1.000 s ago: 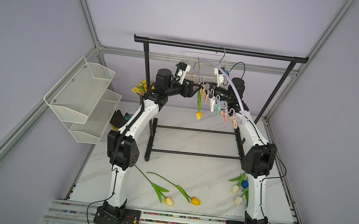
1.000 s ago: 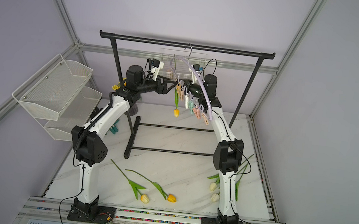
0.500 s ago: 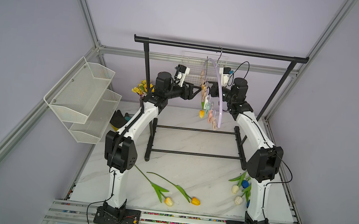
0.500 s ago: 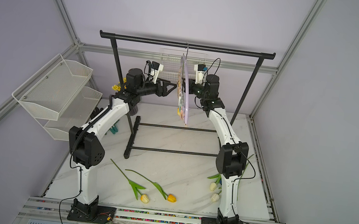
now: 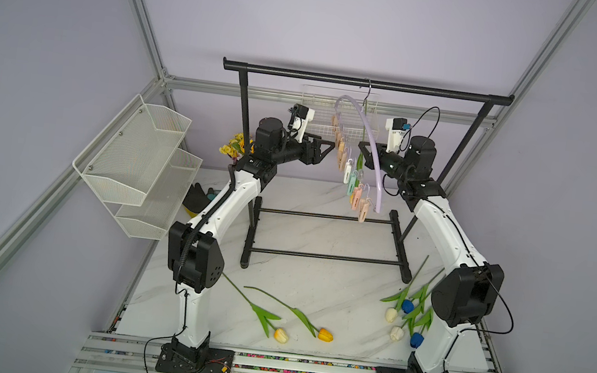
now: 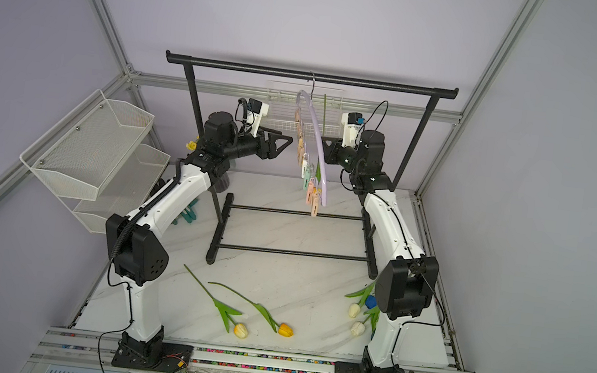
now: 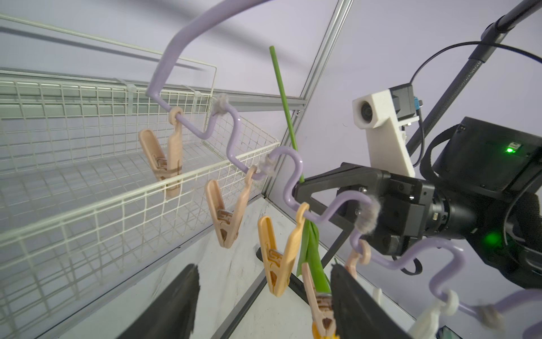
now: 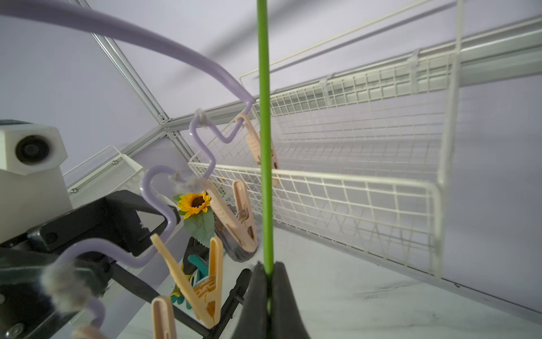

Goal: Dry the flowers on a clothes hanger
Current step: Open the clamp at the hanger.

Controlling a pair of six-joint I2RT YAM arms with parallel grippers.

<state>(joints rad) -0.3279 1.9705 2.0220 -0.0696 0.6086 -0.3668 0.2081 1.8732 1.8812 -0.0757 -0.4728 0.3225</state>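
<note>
Both top views put six of the flowers [image 5: 325, 335] nearest me, lying on the desk [image 5: 317, 275]: a yellow and an orange one at the front middle, white and blue ones [image 5: 391, 315] bunched by my right arm's base. Farther back, both arms reach up to the lilac clothes hanger [image 5: 377, 177], hooked on the black garment rack [image 5: 364, 82]. My left end effector [image 5: 327, 146] stands spread wide near its clips [image 5: 347, 170]; whether it touches them I cannot tell. My right end effector [image 8: 267, 273] is pinched on the seventh tulip's green stem [image 8: 265, 146], upright just beside the hanger's arch.
</note>
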